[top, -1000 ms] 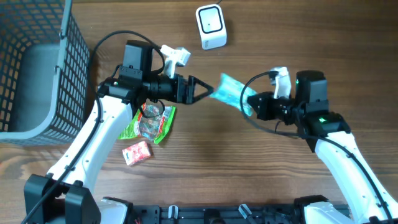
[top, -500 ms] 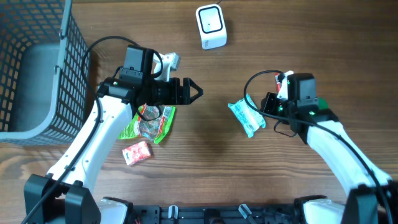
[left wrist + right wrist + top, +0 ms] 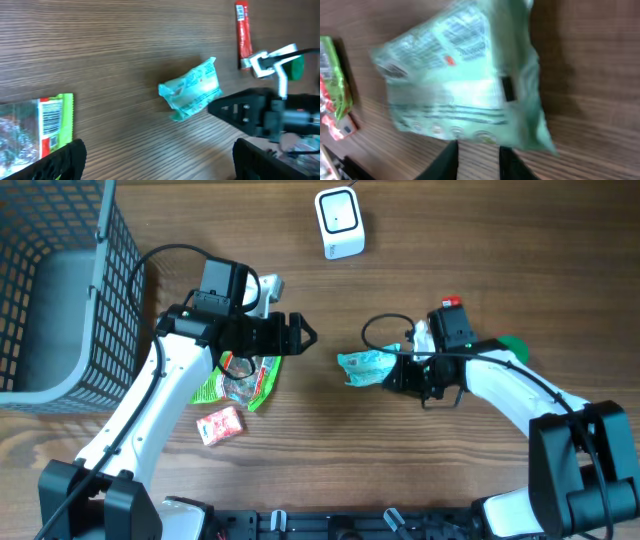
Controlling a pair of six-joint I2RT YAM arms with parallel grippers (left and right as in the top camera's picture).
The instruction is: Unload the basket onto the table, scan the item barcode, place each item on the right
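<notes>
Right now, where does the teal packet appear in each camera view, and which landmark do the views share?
Overhead: teal packet just right of centre.
Left wrist: packet at centre.
Right wrist: packet fills most of the frame.
Shared landmark: green packet, left of it.

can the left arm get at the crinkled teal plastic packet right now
Probably yes. The left arm's fingers stand open and empty, with only bare wooden table between them and the crinkled teal plastic packet. The right arm's fingers sit at its far side, not in the path.
</notes>
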